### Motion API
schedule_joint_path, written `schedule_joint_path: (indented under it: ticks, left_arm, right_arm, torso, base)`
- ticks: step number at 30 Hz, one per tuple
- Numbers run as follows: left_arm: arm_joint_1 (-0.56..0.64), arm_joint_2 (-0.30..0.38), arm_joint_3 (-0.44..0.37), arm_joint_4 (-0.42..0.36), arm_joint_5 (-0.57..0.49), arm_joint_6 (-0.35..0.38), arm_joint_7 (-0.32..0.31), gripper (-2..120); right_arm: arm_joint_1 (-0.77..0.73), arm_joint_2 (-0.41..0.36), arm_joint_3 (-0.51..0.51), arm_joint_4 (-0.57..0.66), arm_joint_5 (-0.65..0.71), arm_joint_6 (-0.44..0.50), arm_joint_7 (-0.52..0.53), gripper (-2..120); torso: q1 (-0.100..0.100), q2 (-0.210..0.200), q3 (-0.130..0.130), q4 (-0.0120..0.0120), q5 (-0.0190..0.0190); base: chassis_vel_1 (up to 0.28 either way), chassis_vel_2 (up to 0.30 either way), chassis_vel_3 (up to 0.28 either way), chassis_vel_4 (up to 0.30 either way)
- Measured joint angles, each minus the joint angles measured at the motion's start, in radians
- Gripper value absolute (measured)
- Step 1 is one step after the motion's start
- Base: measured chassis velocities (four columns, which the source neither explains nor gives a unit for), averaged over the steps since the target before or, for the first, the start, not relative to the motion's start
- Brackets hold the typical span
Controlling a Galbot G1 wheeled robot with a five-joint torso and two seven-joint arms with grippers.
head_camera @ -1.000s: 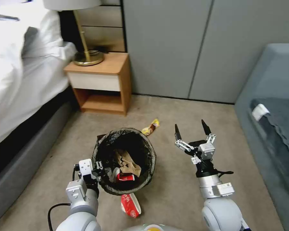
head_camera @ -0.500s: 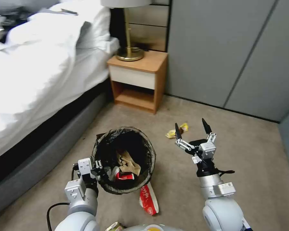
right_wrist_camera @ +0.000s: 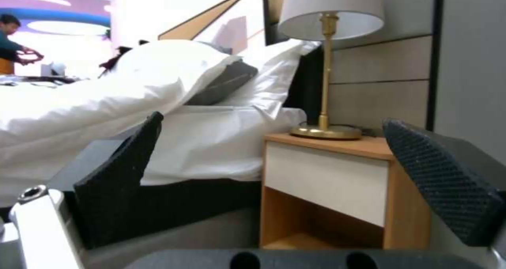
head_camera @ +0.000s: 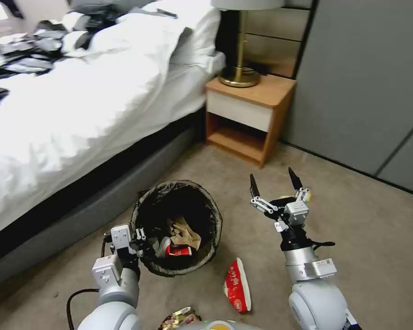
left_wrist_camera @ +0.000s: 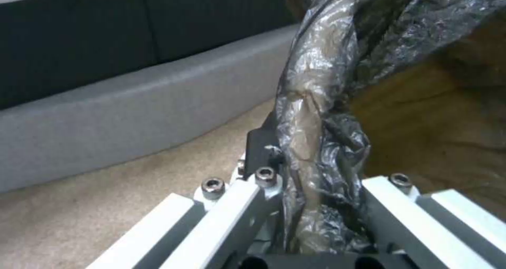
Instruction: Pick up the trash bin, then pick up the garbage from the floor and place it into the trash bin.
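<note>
Two grippers show in the head view. The left gripper (head_camera: 142, 240) is clamped on the left rim of the trash bin (head_camera: 176, 228), its fingers pinching the black bag folded over the edge; in the left wrist view the crinkled bag rim (left_wrist_camera: 316, 114) runs straight up between the two white finger links, with the grey bed base (left_wrist_camera: 121, 114) and beige carpet beyond. Inside the bin, just past the left gripper, lie a brown cardboard scrap (head_camera: 184, 230) and a red-and-white wrapper (head_camera: 177, 250).

The right gripper (head_camera: 275, 181) hangs above the carpet, well apart from the bin on its right side, with its black fingertips (head_camera: 253, 185) spread wide and nothing between them. Just beyond its right finger a bit of yellow wrapper (head_camera: 307, 197) peeks out on the floor. Below and near the right arm's wrist, a red-and-white snack wrapper (head_camera: 237, 285) lies on the carpet, closer to the robot than the bin. Another crumpled shiny wrapper (head_camera: 178, 317) lies close in front of the robot's base, on the near side of the left gripper.

From the right wrist, the open fingers frame a wooden nightstand (right_wrist_camera: 337, 182) carrying a brass lamp (right_wrist_camera: 327, 63), with the white bed (right_wrist_camera: 132, 114) beside it.
</note>
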State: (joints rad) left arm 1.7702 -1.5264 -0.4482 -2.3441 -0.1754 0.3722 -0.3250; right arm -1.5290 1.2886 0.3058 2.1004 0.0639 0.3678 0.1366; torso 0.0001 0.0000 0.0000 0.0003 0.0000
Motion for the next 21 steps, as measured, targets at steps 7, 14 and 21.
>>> schedule_joint_path:
  ticks: [7, 14, 21]
  left_arm:
    - [0.000, 0.000, 0.001, 0.000, 0.000, -0.001, 0.000, 1]
    - [0.000, 0.001, 0.002, 0.000, 0.001, -0.001, 0.000, 1]
    - [-0.002, 0.001, 0.002, 0.000, 0.001, -0.001, 0.000, 1]
  right_arm:
    - [0.009, 0.000, 0.001, 0.001, 0.010, 0.000, 0.009, 100]
    - [0.024, -0.001, 0.004, 0.012, 0.033, -0.007, 0.016, 99]
    - [0.023, -0.001, 0.004, 0.013, 0.034, -0.012, 0.016, 99]
  torso:
    - [0.000, 0.000, 0.000, -0.0006, 0.0000]
    - [0.000, 0.000, 0.000, -0.0003, 0.0000]
    - [0.000, 0.000, 0.000, -0.0003, 0.0000]
  base:
    - [0.000, 0.000, 0.000, 0.000]
    - [0.000, 0.000, 0.000, 0.000]
    - [0.000, 0.000, 0.000, 0.000]
